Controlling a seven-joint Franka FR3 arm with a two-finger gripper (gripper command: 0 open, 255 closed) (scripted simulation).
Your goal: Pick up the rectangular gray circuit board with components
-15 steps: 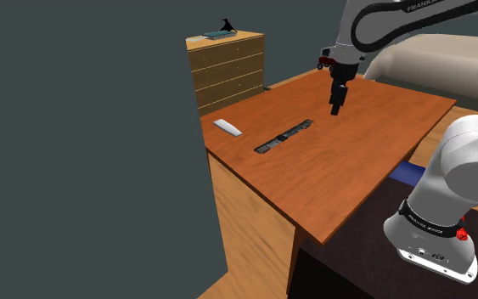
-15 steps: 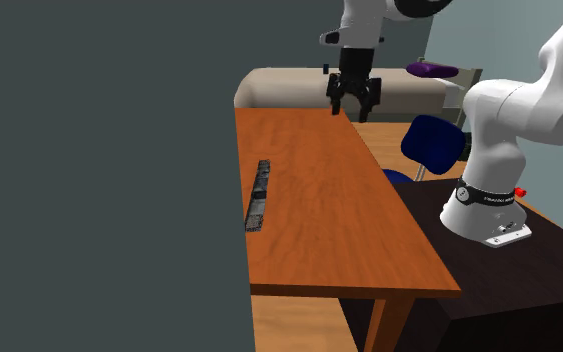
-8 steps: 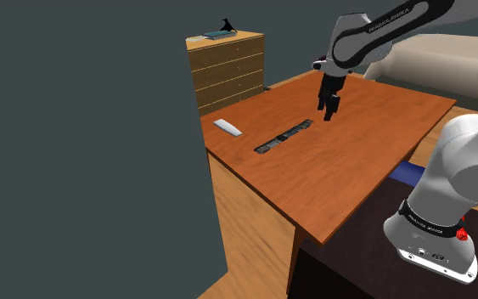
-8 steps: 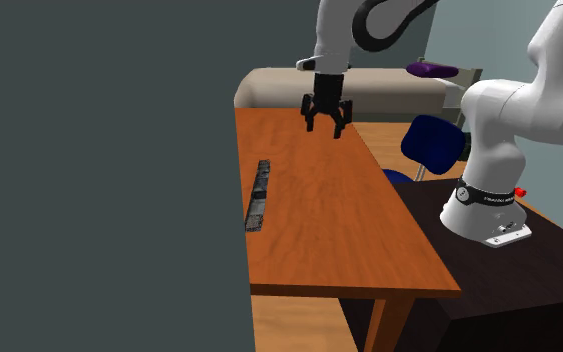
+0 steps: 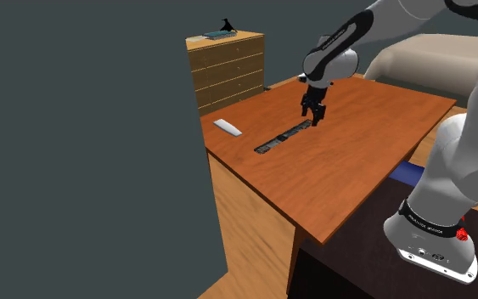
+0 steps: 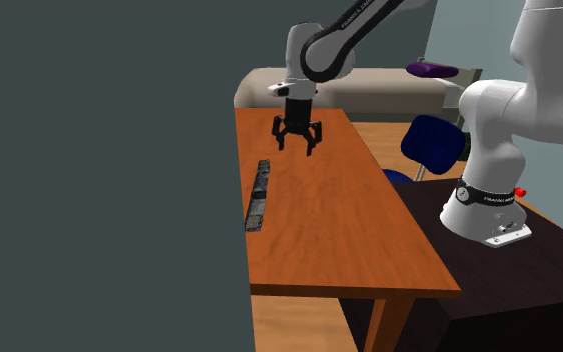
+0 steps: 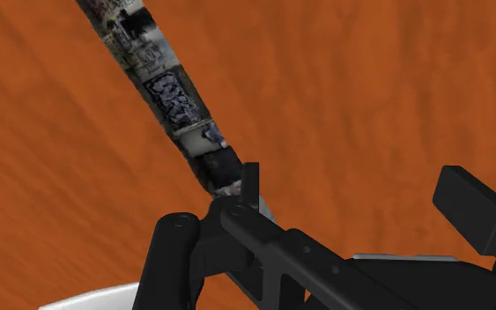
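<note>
The circuit board [image 5: 283, 136] is a long, narrow grey strip with dark components, lying flat on the wooden table [image 5: 356, 170]. In the second exterior view the circuit board [image 6: 259, 195] runs along the table's left edge. My gripper [image 5: 315, 115] hovers just above the table at the board's far end, open and holding nothing. From the second exterior view the gripper [image 6: 296, 146] hangs to the right of and beyond the board. In the wrist view the board [image 7: 166, 88] stretches away from one black fingertip [image 7: 250, 180], and the gripper [image 7: 360, 194] has its fingers standing apart.
A small white flat object [image 5: 227, 127] lies near the table's corner beyond the board. A wooden dresser [image 5: 228, 68] stands behind the table, a bed [image 5: 436, 59] to the back right. A blue chair [image 6: 434, 142] sits beside the dark stand [image 6: 489, 290].
The arm has swung the gripper down and toward the board's far end, from high over the table's far side to just above its surface. The fingers stay open.
</note>
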